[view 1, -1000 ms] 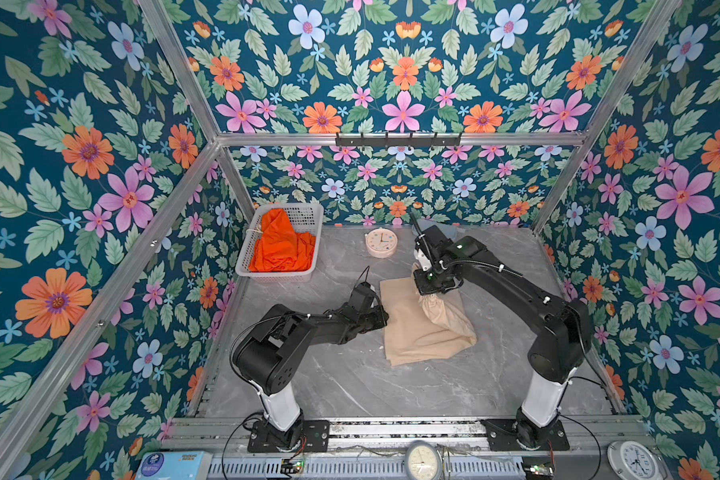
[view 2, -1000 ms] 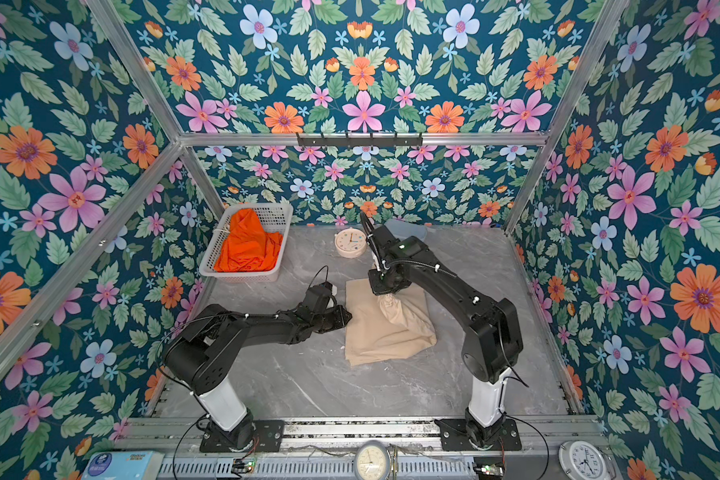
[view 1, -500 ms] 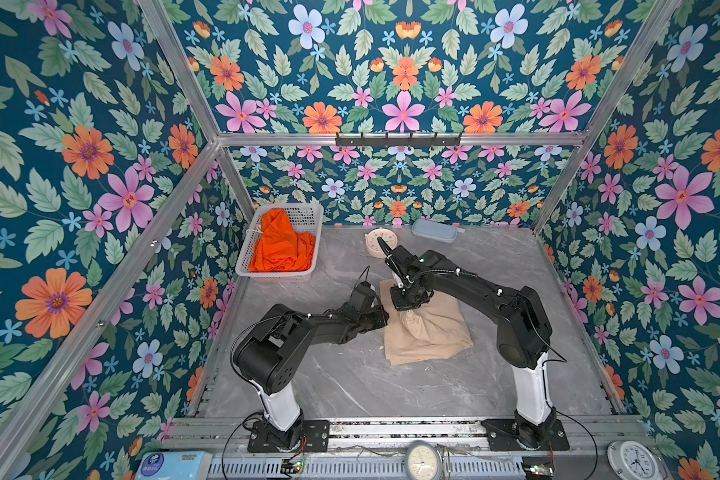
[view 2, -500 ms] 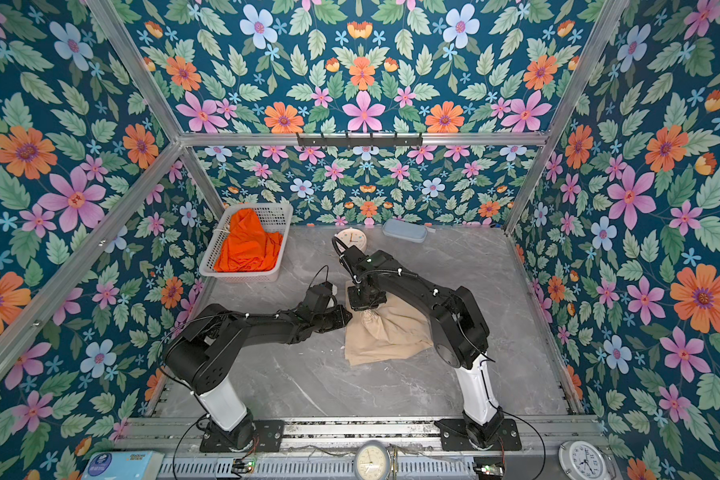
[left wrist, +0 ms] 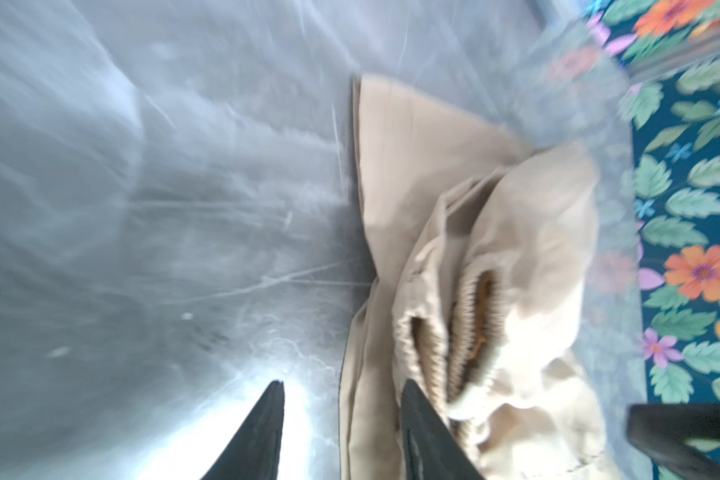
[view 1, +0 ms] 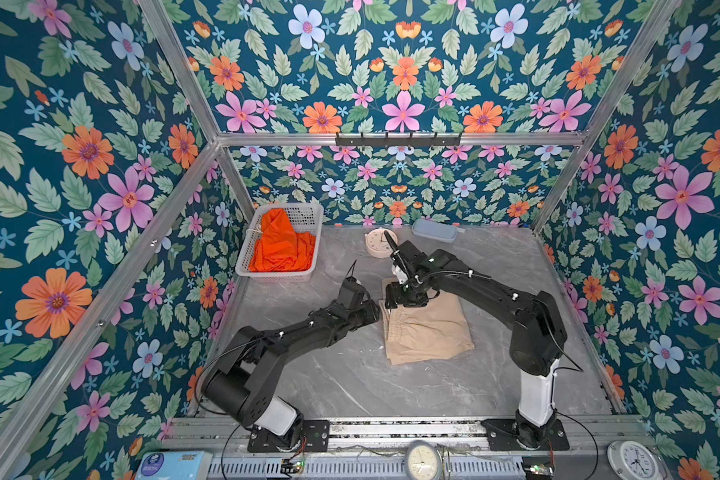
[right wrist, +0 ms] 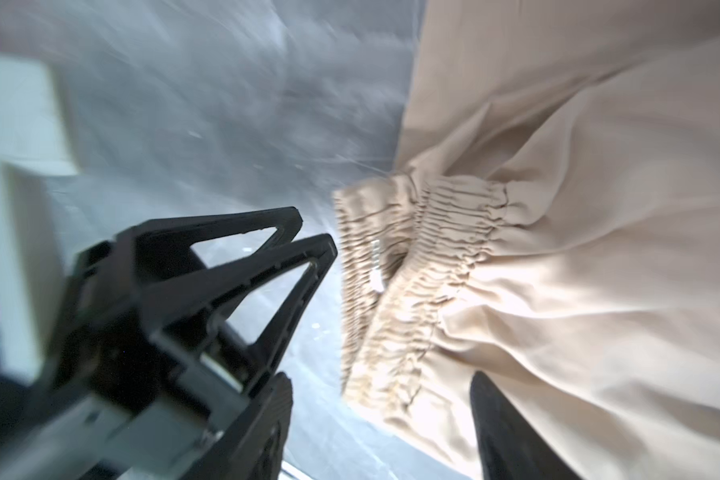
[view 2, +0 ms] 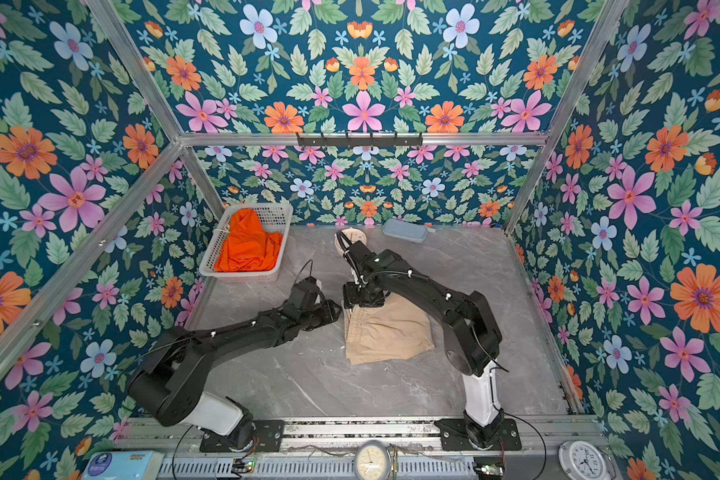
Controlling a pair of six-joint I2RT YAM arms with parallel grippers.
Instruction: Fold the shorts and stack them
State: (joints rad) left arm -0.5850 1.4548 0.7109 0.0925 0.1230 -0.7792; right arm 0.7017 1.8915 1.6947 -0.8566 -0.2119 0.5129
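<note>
While the print on the blue box (view 1: pixel 171 466) by the front rail is too small for me to read, and the white clock (view 1: pixel 632 459) further along is cut by the frame edge, the rest comes through well enough. Both wrist views are smeared. On the grey table (view 1: pixel 350 386) the beige shorts (view 1: pixel 429 332) lie folded, gathered waistband (right wrist: pixel 412 249) toward the left arm; their far corner is hidden under the right gripper (view 1: pixel 389 303). The orange shorts (view 1: pixel 281 249) sit heaped in the white basket (view 1: pixel 276 277) at the back left, partly hidden by its wall. My right arm reaches across, wrist tipped down, claw spread wide over the waistband and clamping nothing. My left arm stretches low along the table. The left gripper (left wrist: pixel 341 386) stands parted at the cloth's edge, one finger (left wrist: pixel 425 428) over fabric, nothing pinched.
</note>
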